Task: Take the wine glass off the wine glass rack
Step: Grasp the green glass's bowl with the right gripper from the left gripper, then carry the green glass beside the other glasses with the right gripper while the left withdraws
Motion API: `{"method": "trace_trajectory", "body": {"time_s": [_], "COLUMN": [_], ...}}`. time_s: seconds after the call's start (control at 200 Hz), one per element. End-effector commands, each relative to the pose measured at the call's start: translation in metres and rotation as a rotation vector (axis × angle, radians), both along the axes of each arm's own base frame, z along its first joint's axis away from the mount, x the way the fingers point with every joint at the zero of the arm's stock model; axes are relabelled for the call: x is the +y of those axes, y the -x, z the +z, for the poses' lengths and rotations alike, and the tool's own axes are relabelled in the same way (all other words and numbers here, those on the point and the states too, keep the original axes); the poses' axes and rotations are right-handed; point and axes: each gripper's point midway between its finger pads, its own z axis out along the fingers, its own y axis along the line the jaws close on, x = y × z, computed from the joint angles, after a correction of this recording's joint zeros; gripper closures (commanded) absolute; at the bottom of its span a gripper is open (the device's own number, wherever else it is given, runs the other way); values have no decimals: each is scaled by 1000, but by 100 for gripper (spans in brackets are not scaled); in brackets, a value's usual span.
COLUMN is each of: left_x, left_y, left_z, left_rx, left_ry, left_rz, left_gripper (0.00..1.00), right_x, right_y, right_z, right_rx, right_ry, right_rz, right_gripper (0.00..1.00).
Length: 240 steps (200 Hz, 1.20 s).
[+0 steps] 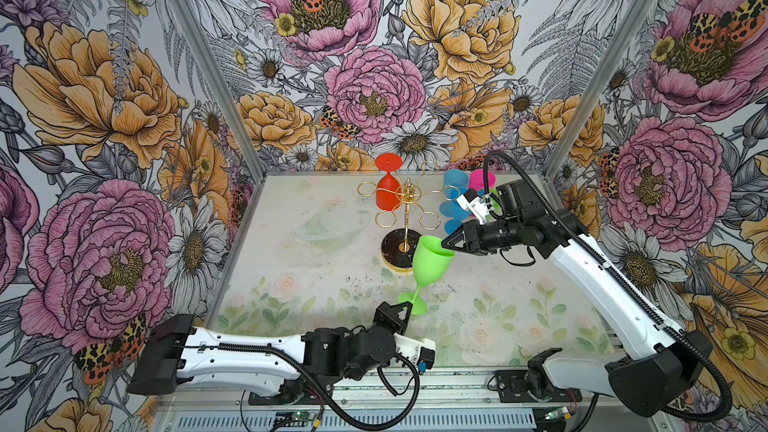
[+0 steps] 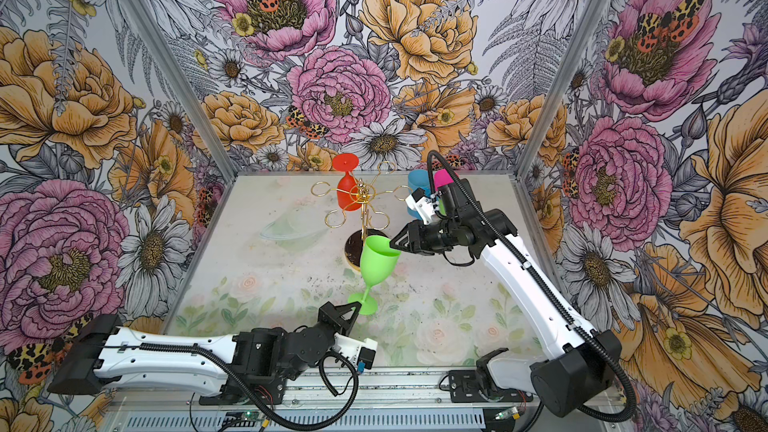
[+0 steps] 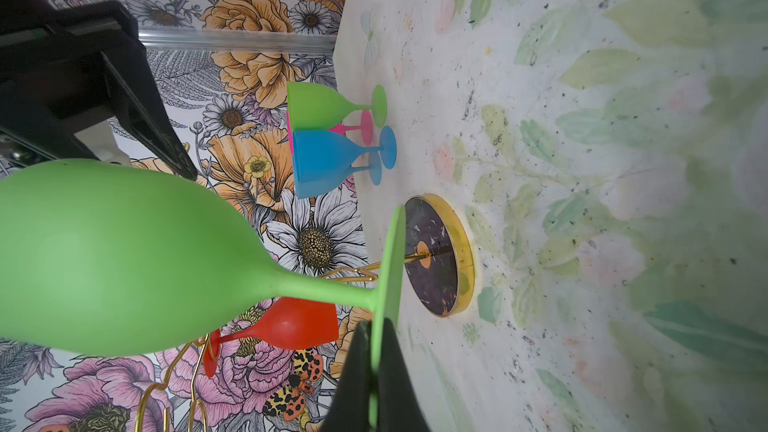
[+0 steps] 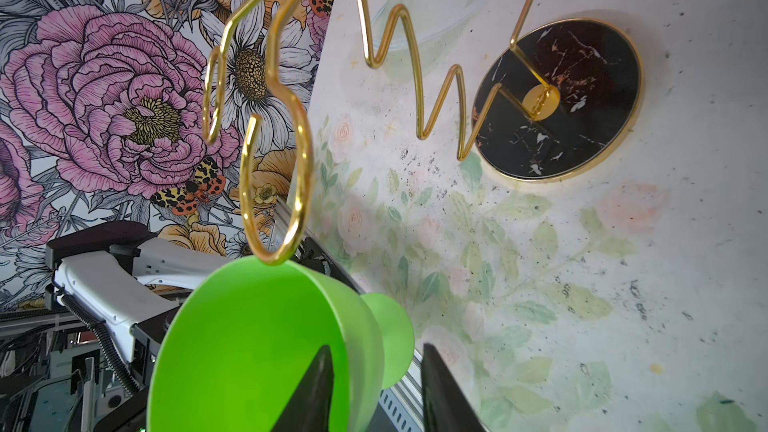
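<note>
Both top views show the left gripper (image 1: 408, 306), near the table's (image 1: 519, 284) front edge, clamped on the green wine glass's (image 1: 432, 261) foot. The glass is tilted aloft. The right gripper (image 1: 446, 245) is part-open astride its rim. The wine glass rack (image 1: 405, 195) stands just behind.

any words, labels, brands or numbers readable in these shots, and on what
No text can be read in any view.
The green wine glass and the wine glass rack's base are unprinted; the small circuit board at the front edge is too small to read.
</note>
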Motion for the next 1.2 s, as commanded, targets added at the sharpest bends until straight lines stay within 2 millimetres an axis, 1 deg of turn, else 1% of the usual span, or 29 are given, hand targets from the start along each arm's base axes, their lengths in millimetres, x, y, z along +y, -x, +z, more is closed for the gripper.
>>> {"method": "trace_trajectory", "body": {"time_s": [0.0,0.335,0.4,0.43,0.45,0.53,0.615,0.666,0.726,0.856,0.956,1.061,1.196], "left_x": [0,0,1,1,0,2,2,1,1,2,2,2,4], "left_y": [-3,-7,-7,-7,-6,-6,-5,-4,-2,-1,1,2,2], "left_z": [7,2,2,1,1,-2,-3,-3,-2,-4,-3,3,20], "left_rx": [-36,-58,-55,-53,-51,-48,-45,-43,-39,-29,-9,33,128], "left_ry": [23,3,4,7,10,8,8,13,21,31,60,133,301], "left_rz": [28,52,52,53,52,52,49,46,42,42,45,66,111], "left_gripper": [100,100,100,94,92,88,84,80,72,45,30,18,9], "right_x": [5,4,2,1,1,0,-3,-4,-6,-15,-24,-39,-61], "right_y": [3,4,4,3,3,2,1,0,-1,-6,-12,-19,-29], "right_z": [1,-4,-4,-5,-5,-5,-4,-3,-3,-1,2,5,3], "right_rx": [-7,-1,-8,-10,-10,-19,-30,-38,-51,-96,-140,-205,-275], "right_ry": [-16,-6,1,5,7,15,26,30,42,82,118,185,287], "right_rz": [30,26,19,15,12,5,-7,-14,-26,-72,-116,-184,-277], "right_gripper": [68,87,92,94,95,99,100,100,100,100,100,100,100]}}
